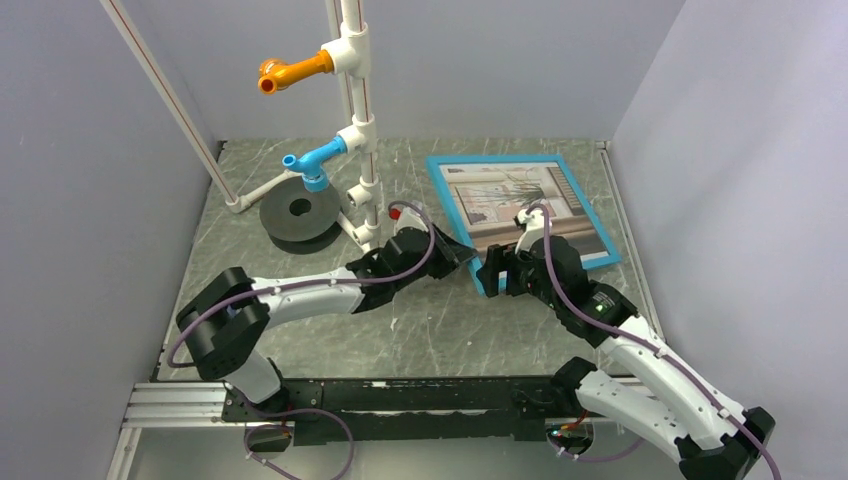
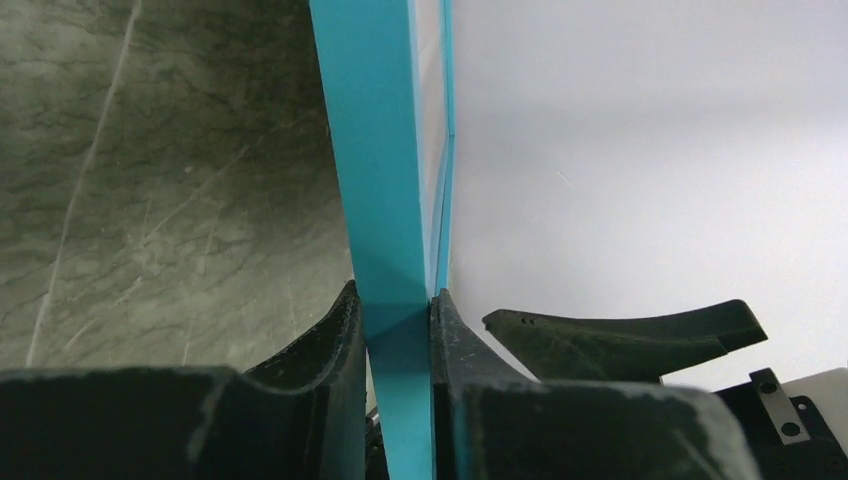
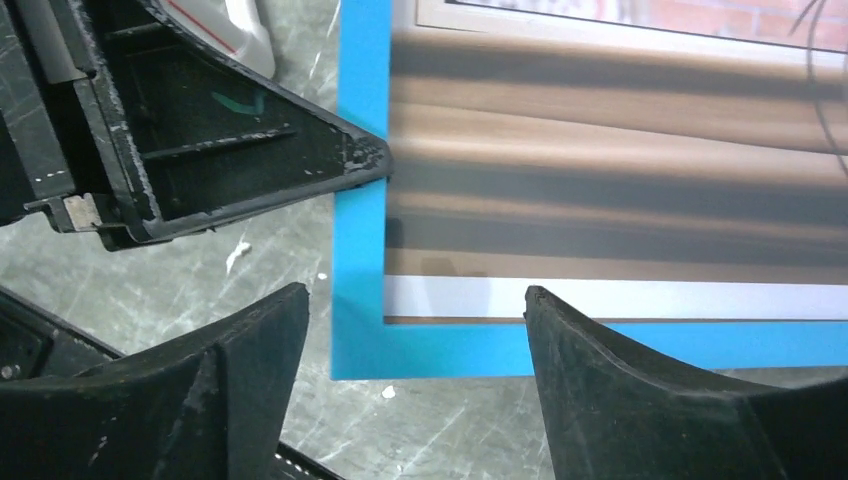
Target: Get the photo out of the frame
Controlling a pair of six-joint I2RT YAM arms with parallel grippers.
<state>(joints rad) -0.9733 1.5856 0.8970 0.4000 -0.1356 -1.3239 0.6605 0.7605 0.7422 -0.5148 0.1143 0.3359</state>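
The frame (image 1: 598,225), with a turquoise border, is held up over the right half of the table with the photo (image 1: 510,200) inside it. My left gripper (image 1: 455,250) is shut on the frame's left border close to the near-left corner. In the left wrist view the gripper (image 2: 395,300) clamps the turquoise edge (image 2: 380,150) between its jaws. My right gripper (image 1: 492,270) is open at that same corner. In the right wrist view it (image 3: 415,292) straddles the frame corner (image 3: 360,340), with the photo's brown bands (image 3: 620,150) above. The left finger (image 3: 300,170) is just beside the border there.
A white pipe stand (image 1: 360,130) with an orange fitting (image 1: 290,72) and a blue fitting (image 1: 312,160) stands at the back centre. A dark disc (image 1: 298,212) lies beside it. White walls close in three sides. A metal rail (image 1: 180,405) runs along the near edge.
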